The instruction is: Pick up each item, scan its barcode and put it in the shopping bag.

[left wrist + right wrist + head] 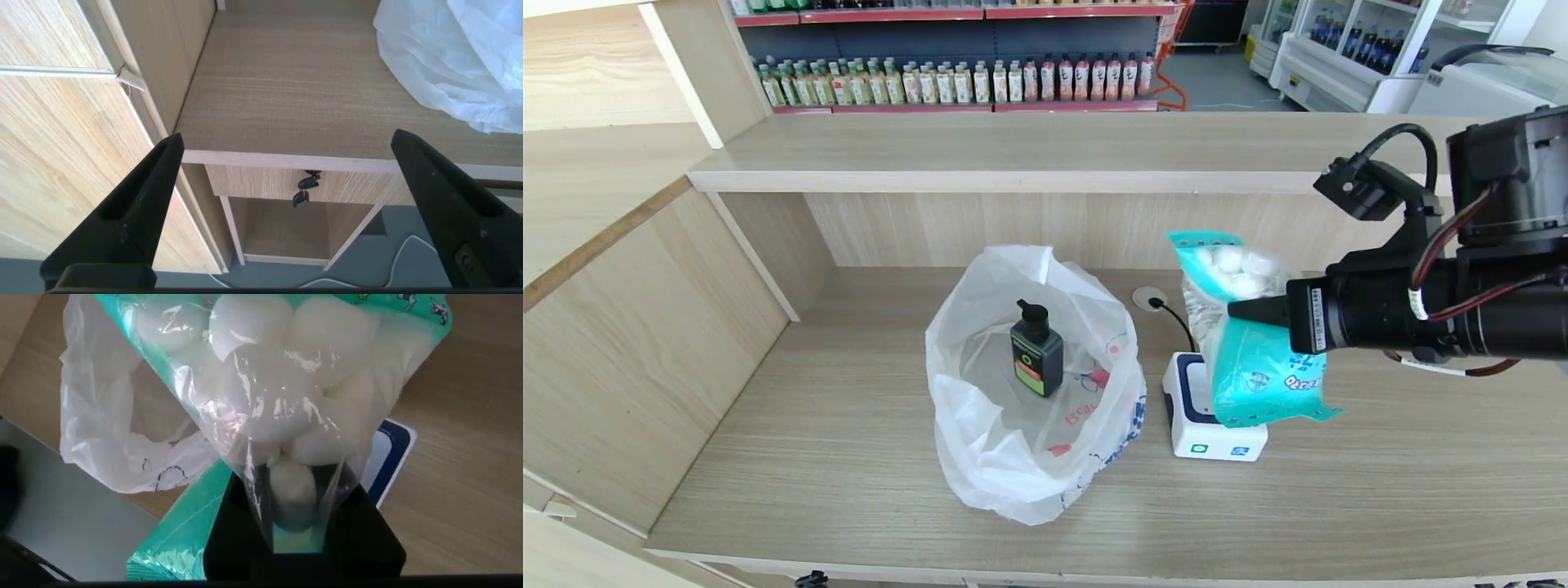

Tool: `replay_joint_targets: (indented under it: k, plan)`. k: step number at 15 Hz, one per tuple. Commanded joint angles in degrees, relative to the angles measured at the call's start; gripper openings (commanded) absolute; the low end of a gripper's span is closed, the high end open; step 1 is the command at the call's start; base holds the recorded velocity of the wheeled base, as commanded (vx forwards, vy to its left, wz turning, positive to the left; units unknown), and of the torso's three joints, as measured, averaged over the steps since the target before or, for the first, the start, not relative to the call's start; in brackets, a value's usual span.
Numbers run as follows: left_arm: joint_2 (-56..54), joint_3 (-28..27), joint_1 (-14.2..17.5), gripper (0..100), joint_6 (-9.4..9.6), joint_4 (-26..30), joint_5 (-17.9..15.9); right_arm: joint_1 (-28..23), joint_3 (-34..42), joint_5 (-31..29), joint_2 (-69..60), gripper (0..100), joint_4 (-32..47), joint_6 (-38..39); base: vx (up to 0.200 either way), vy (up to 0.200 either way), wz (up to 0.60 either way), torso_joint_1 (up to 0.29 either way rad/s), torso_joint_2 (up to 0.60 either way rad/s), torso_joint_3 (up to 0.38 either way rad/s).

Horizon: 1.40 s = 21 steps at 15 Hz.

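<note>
My right gripper (1241, 312) is shut on a teal and clear packet of white cotton balls (1254, 343), holding it in the air just above the white barcode scanner (1213, 420) on the counter. In the right wrist view the packet (286, 392) hangs between the black fingers (237, 531), with the scanner (391, 457) behind it. To the scanner's left the white shopping bag (1029, 384) stands open, and a dark pump bottle (1036, 351) lies inside it. My left gripper (286, 212) is open and empty, low in front of the counter's near edge, with the bag (458, 57) beyond it.
The wooden counter (849, 457) has a side wall on the left and a raised ledge (1029, 151) behind. A black cable (1176, 322) runs from the scanner to a hole in the countertop. A drawer with a key (304, 181) sits below the front edge.
</note>
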Motion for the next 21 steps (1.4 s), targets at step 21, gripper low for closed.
replay_joint_targets:
  k: [21]
  plan:
    - [0.09,0.00,0.01,100,-0.01,0.05,0.01,-7.84,10.93,15.36,7.85,0,-13.31,17.14,0.000,0.000,0.00,0.000,0.00,0.000]
